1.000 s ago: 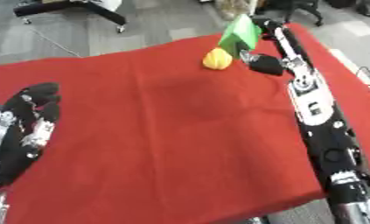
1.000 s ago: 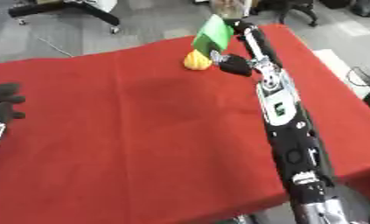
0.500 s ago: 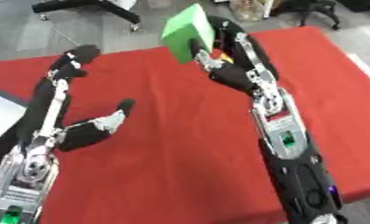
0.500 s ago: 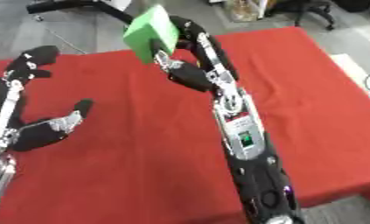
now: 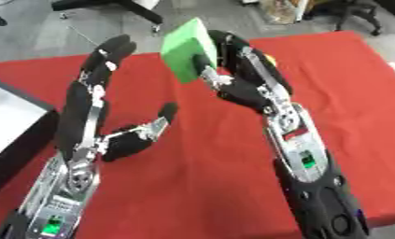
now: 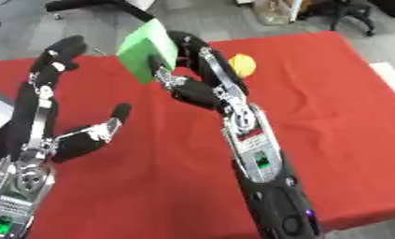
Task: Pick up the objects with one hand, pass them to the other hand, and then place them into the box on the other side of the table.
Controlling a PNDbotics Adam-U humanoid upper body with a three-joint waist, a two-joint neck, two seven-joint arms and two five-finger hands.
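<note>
I see a bright green, plain-faced cube-shaped block [image 5: 187, 50], its lit side paler than its shaded side. My right hand [image 5: 233, 79] is black with silver metal links showing between the dark segments, and the forearm behind it carries a small green light patch on a silver-grey casing. My left hand [image 5: 98, 119] is likewise black with silver bars along its fingers [image 5: 110, 53], and a green spot glows low on its forearm. The table's cloth cover [image 6: 331, 107] is a uniform red with no pattern. A small rounded yellow-orange object [image 6: 242, 64] sits on that red. At my left there's a box [image 5: 12, 123] with a black wall and pale grey-white inside.
</note>
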